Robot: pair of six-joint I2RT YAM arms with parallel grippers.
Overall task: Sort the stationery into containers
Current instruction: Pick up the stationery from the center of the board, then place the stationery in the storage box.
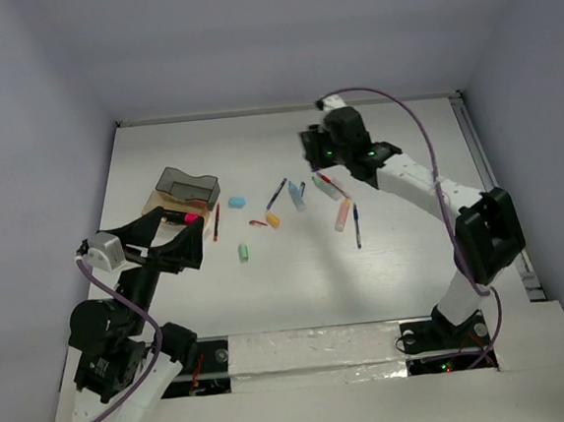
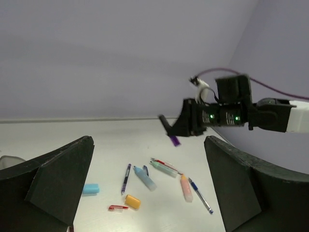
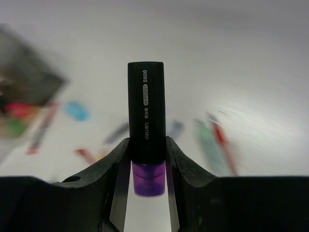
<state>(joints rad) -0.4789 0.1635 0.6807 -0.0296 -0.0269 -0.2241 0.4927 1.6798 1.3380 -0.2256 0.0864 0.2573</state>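
A black highlighter (image 3: 146, 106) with a purple cap (image 2: 175, 140) stands clamped between the fingers of my right gripper (image 3: 147, 145), which hangs above the far middle of the table (image 1: 314, 149). Below it the loose stationery lies scattered: a pale-blue highlighter (image 1: 297, 196), a green one (image 1: 324, 187), a peach one (image 1: 342, 216), a blue pen (image 1: 356, 226), an orange eraser (image 1: 273, 220) and a mint eraser (image 1: 243, 253). The containers (image 1: 186, 185) sit at the left, grey box joined to a tan part, with a pink highlighter (image 1: 190, 218) at their near edge. My left gripper (image 1: 193, 229) hovers open beside them, holding nothing.
A pale-blue eraser (image 1: 237, 201), a red pen (image 1: 216, 222) and a small red cap (image 1: 257, 223) lie between the containers and the main scatter. White walls enclose the table on three sides. A rail (image 1: 492, 183) runs along the right edge.
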